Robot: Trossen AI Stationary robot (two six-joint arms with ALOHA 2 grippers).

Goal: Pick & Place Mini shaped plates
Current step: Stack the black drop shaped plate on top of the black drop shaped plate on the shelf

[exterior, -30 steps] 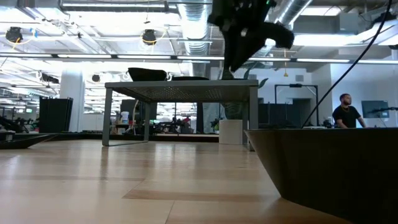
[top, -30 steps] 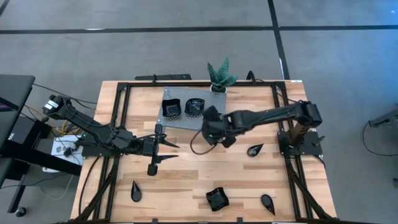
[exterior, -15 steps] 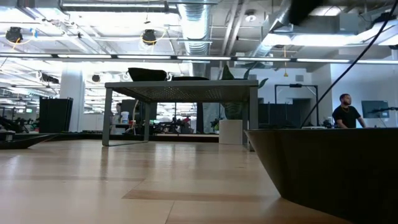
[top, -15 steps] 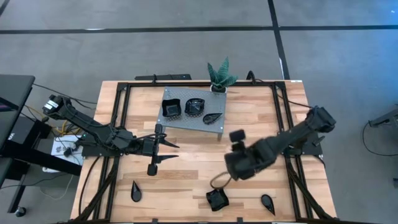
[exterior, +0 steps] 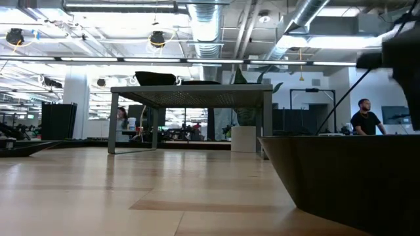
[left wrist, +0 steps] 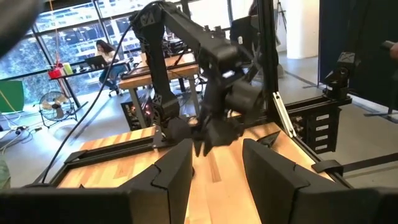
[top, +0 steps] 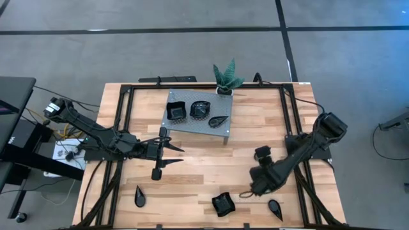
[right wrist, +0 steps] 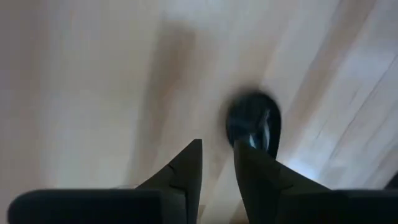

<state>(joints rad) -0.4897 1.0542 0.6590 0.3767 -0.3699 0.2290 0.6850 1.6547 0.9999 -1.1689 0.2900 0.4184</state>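
Right fingers point(right wrist: 216, 163): parted by a narrow gap, nothing between them; they point down at a leaf-shaped plate point(right wrist: 254, 122) lying on the tabletop just beyond the tips, not touching it.
Right gripper point(top: 254, 185): low over the tabletop point(top: 192, 172), well away from the grey stand point(top: 220, 130) toward the front right corner, between a square plate point(top: 223, 204) and that leaf plate point(top: 275, 207) near the front edge.
Left fingers point(left wrist: 171, 171): partly open and empty, only bare wood showing between them.
Left gripper point(top: 167, 156): just off the front left corner of the grey stand, high over the wood, aimed across at the right arm.
Plates on the stand: a square plate point(top: 176, 111), a roundish plate point(top: 200, 109) and a leaf-shaped one point(top: 218, 120) side by side on the perforated top.
Plates off the stand: a leaf plate point(top: 140, 195) well out toward the front left corner; the square plate and the leaf plate toward the front right.
Potted plant point(top: 225, 77): behind the stand's back right corner, at the rear edge of the tabletop.
Low view: the stand point(exterior: 190, 94) on its legs with dark plates on top; a dark plate wall point(exterior: 341, 177) fills the near right.
Room beyond: a person point(exterior: 366, 121) stands far behind, right of the stand.
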